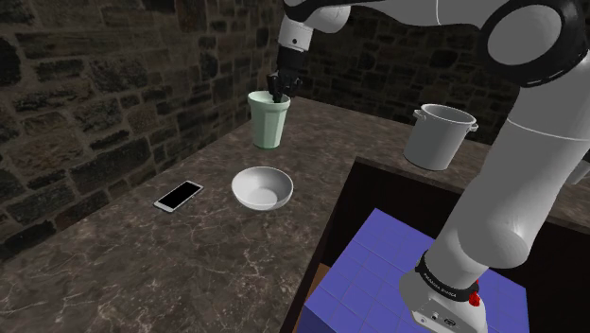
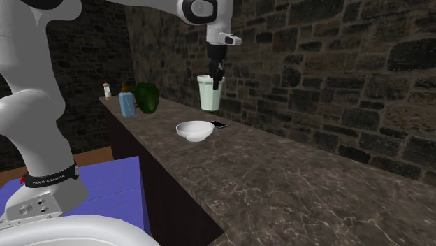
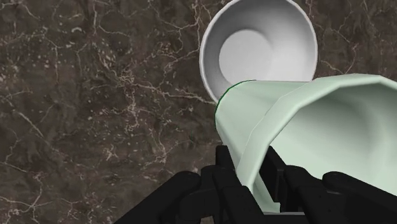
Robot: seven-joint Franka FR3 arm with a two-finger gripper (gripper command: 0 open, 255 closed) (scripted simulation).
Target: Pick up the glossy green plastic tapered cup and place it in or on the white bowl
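Right now you hold the pale green cup (image 1: 269,121), its wall pinched between the closed jaws of the gripper (image 1: 281,92), lifted clear of the counter (image 1: 142,265). The white bowl (image 1: 263,187) sits below the jaws, slightly off-centre. You are mid-carry, I judge: next centre the cup over the bowl, lower, release. White lettering on the arm's base band (image 2: 49,176) reads "FRANKA EMIKA".

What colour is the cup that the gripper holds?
The cup is pale mint green, seen best in the shoulder view.
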